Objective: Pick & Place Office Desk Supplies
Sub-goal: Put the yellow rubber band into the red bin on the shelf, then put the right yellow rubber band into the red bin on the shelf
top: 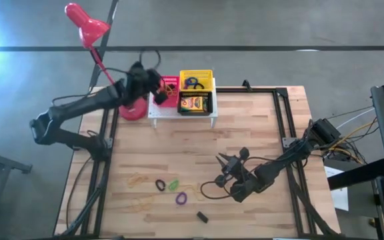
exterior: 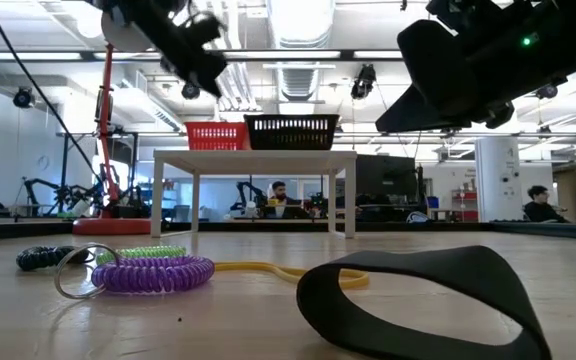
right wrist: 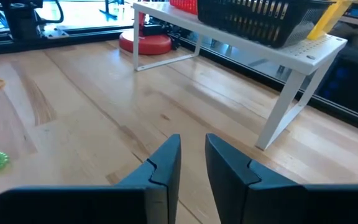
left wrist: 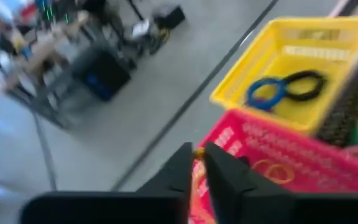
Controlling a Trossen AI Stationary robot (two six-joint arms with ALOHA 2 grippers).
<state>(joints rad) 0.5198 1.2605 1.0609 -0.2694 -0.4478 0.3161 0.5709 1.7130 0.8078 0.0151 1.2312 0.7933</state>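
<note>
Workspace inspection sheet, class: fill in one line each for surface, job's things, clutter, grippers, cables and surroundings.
Surface: wooden table, black frame.
Job's things: purple coil loop, green coil loop, dark coil loop, tan rubber bands and small black band lie near the front edge; blue and black loops in the yellow basket; crayon box in the black basket.
Clutter: red desk lamp, white rack.
Grippers: left gripper over the red basket, fingers slightly apart; right gripper above bare table, fingers slightly apart, empty.
Cables: black cable by right arm.
Surroundings: people seated beyond.
</note>
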